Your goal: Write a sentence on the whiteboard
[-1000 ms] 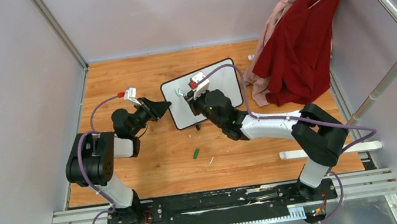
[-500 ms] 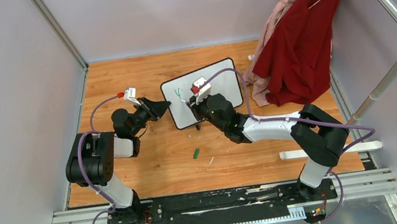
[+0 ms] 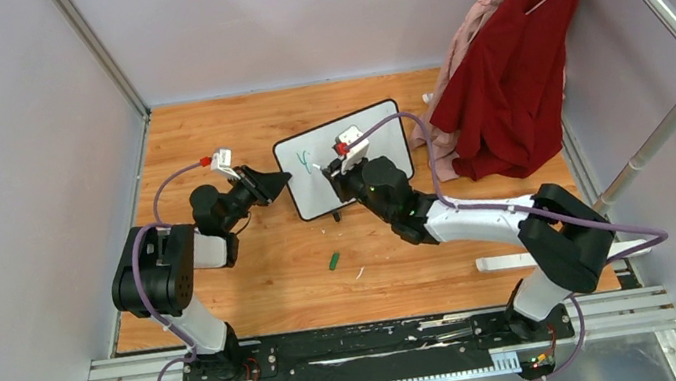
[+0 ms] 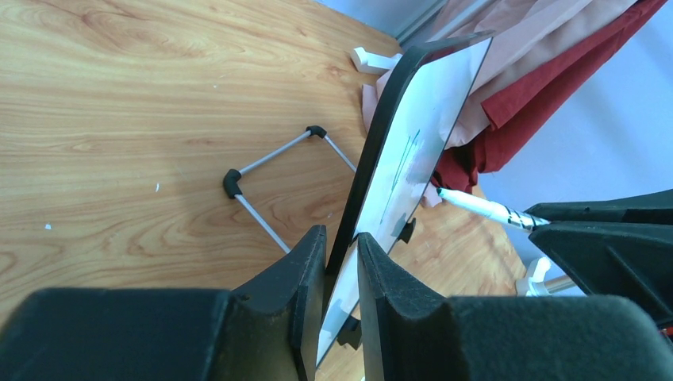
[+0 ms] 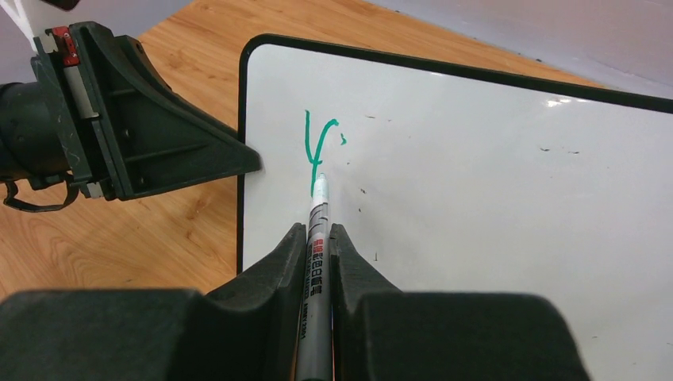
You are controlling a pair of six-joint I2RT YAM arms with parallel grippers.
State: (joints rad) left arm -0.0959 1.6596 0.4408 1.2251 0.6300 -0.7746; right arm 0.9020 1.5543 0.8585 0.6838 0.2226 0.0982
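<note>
On the wooden table [image 3: 274, 261], left jaws clamp the whiteboard [image 5: 476, 198] edge; right jaws clamp a marker [image 5: 316, 238] (tip off board).

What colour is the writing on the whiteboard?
Green. The writing shows best in the right wrist view.

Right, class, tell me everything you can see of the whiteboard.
The whiteboard is a small, glossy white rectangle in a thin black frame with rounded corners. It stands tilted up from the wooden table, one edge clamped in the left gripper. A few dark specks mark it, and a green stroke like a Y sits near that edge. The marker, held in the right gripper, has its tip a little way off the board.
</note>
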